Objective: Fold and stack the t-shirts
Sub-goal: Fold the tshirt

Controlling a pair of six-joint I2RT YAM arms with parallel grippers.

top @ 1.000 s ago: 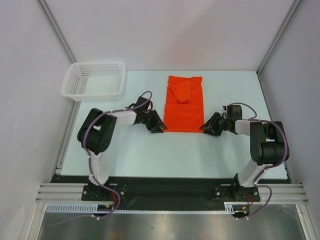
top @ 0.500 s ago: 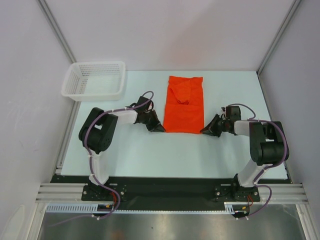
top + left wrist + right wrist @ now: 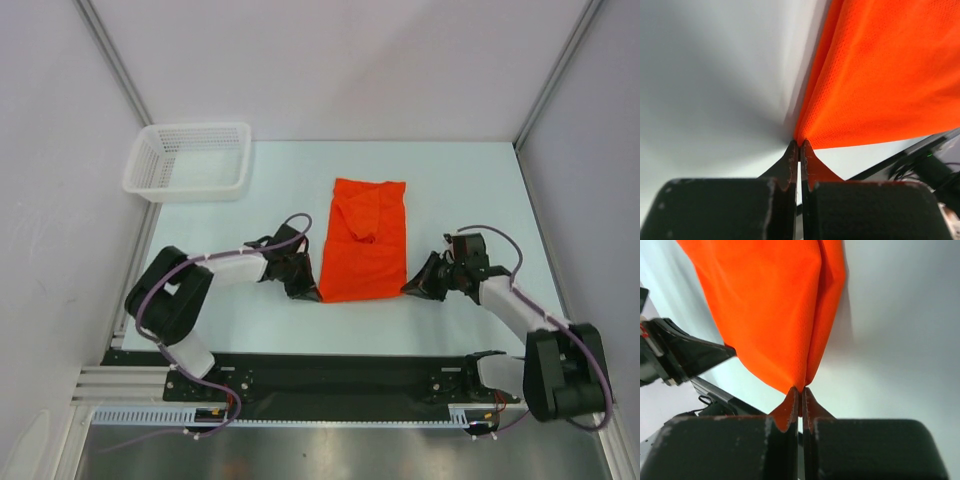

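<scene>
Pinching the near corners of the folded orange-red t-shirt (image 3: 362, 245), laid midway across the table (image 3: 470, 190), the left gripper (image 3: 308, 292) and right gripper (image 3: 409, 288) grip thin cloth by jaw tips only; an uneven pull could slip a corner and skew the fold.

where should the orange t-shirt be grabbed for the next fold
At its two near corners, one from each side. The t-shirt lies folded as a long narrow strip, short edge nearest, so both near corners sit open to the sides. The left gripper and right gripper are each shut on one.
</scene>
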